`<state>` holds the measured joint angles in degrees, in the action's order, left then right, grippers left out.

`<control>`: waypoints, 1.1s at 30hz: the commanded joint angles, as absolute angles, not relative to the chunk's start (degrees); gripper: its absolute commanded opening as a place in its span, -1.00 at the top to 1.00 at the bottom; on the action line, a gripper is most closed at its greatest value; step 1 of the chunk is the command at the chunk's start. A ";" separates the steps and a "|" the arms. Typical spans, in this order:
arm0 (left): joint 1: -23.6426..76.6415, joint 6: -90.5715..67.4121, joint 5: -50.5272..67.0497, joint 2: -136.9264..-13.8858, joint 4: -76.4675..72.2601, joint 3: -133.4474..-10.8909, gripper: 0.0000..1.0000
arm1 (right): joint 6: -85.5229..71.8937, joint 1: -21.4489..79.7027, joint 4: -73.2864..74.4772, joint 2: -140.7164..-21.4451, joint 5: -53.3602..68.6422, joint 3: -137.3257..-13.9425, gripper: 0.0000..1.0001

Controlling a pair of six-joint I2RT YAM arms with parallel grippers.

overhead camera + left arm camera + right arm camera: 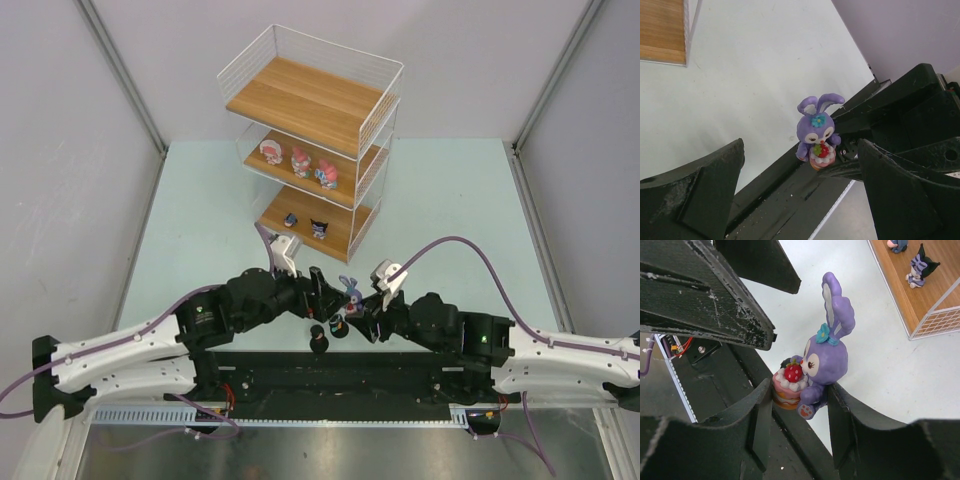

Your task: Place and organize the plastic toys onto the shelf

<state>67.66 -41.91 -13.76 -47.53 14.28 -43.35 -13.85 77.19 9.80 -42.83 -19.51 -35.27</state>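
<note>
Status: five toys are up on the shelf (300,95), which sits at 12 o'clock on the desk (200,230).
- Three pink-and-white toys (300,160) stand in a row on the middle board.
- Two dark-haired toys (319,228) are on the bottom board.
- I see no toys on the top board.

The bunny (827,360) is one of three left, with two small dark figures on the desk's front edge. It's at 6 o'clock, off the shelf, near my bases.
- My right claw (800,397) is pinched on the bunny's lower body, a finger against each side, bunny upright.
- My left claw (801,150) is spread wide with nothing in it, and the bunny is just ahead of it.

My read: the task is mostly done. What remains is shelving the two dark figures and carrying the bunny to a board and setting it down. It's tall, so ear clearance under the boards could be tight.

Materials:
- Bunny: glossy moulded plastic, purple, two long ears, blue flower, holding a small strawberry cake. The rounded body could be slippery.
- Shelf: thin white wire with brown wood-grain boards.
- Desk: pale, matte, smooth.
- My fingers: black, flat-faced, scuffed with white scratches.
</note>
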 commanded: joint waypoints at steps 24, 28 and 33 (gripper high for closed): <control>73.74 -44.30 -24.26 -58.09 14.32 -52.38 -0.75 | -13.54 77.69 4.92 -41.75 -18.90 -37.79 1.00; 74.35 -44.30 -25.75 -59.67 16.25 -53.70 -0.62 | -13.54 77.61 4.83 -41.75 -18.90 -37.79 1.00; 74.88 -44.21 -27.16 -60.64 17.67 -54.49 -0.58 | -13.36 77.61 4.92 -41.40 -19.16 -37.88 1.00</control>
